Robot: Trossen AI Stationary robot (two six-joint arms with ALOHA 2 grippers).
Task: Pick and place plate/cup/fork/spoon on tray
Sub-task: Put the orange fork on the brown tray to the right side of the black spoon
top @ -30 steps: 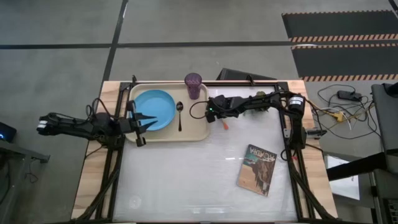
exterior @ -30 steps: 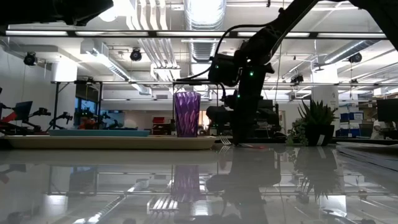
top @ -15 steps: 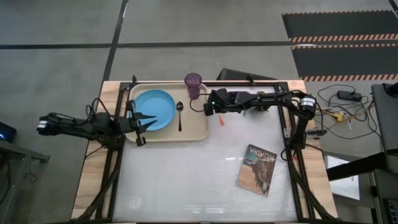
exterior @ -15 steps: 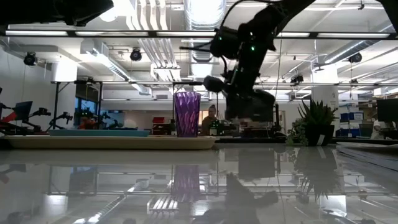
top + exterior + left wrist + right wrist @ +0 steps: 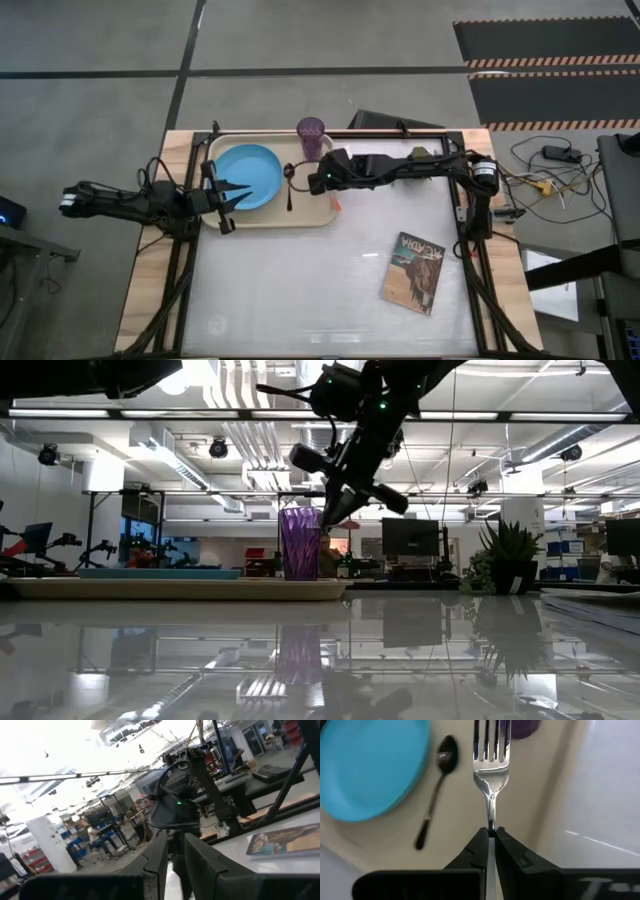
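— What is the right gripper [image 5: 491, 836] doing over there?

— Its fingers are pinching the fork [image 5: 491, 765] by the neck, tines pointing away from the wrist, and it is carrying it above the tray [image 5: 318, 214], out at the tray's three o'clock side. I'd guess it is holding the fork lengthwise so it can be laid down alongside the spoon [image 5: 289, 186].

— So the fork is off the table?

— Yes, it is hanging in the air, not resting on anything. In the level view the gripper's tips are sitting about level with the cup's rim.

— And the rest?

— The plate [image 5: 248, 176] is lying on the tray toward nine o'clock, the spoon just beside it toward three, and the cup is standing at the tray's one o'clock corner. That is leaving a bare strip between spoon and rim, likely the fork's spot.

— The left gripper [image 5: 232, 194]?

— Waiting at the tray's nine o'clock edge, fingers spread apart, tips over the plate.

— Any writing?

— The book [image 5: 413, 272] at the table's five o'clock has a title across its cover, but I can't read it.
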